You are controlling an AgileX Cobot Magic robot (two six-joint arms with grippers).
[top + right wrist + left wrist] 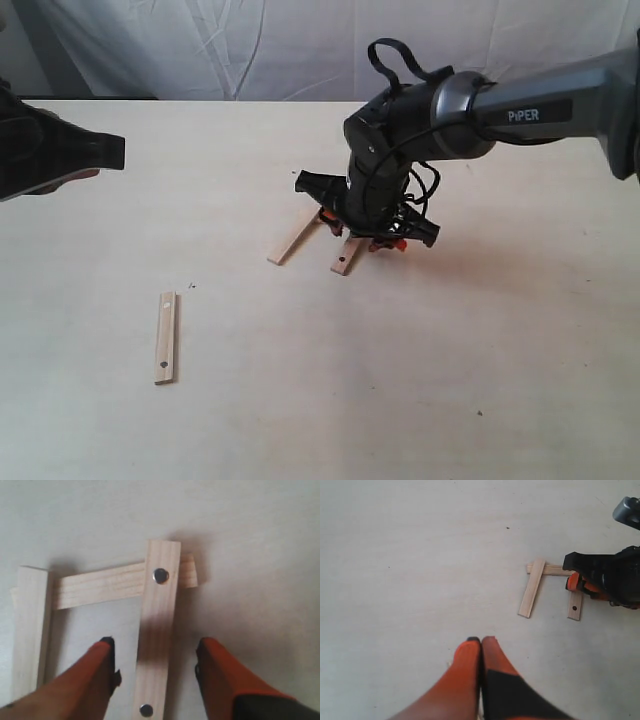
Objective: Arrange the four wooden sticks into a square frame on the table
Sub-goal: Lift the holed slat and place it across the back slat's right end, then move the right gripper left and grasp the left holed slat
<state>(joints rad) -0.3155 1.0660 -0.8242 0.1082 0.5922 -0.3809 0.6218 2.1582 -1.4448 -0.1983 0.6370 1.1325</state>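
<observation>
Three of the wooden sticks form an open U on the table [460,380]. A holed stick [159,625] overlaps the end of a cross stick [100,586], and a plain stick [30,630] lies at the other end. My right gripper [156,647] is open, straddling the holed stick with a gap on each side. In the exterior view the plain stick [290,243] and the holed stick [346,256] jut out from under that gripper [370,225]. A fourth stick [166,337], with holes, lies alone at front left. My left gripper [481,640] is shut and empty, hovering apart from the sticks [532,587].
White cloth [250,45] hangs behind the table's far edge. The left arm [50,150] sits at the far left of the exterior view. A few dark specks [192,286] dot the tabletop.
</observation>
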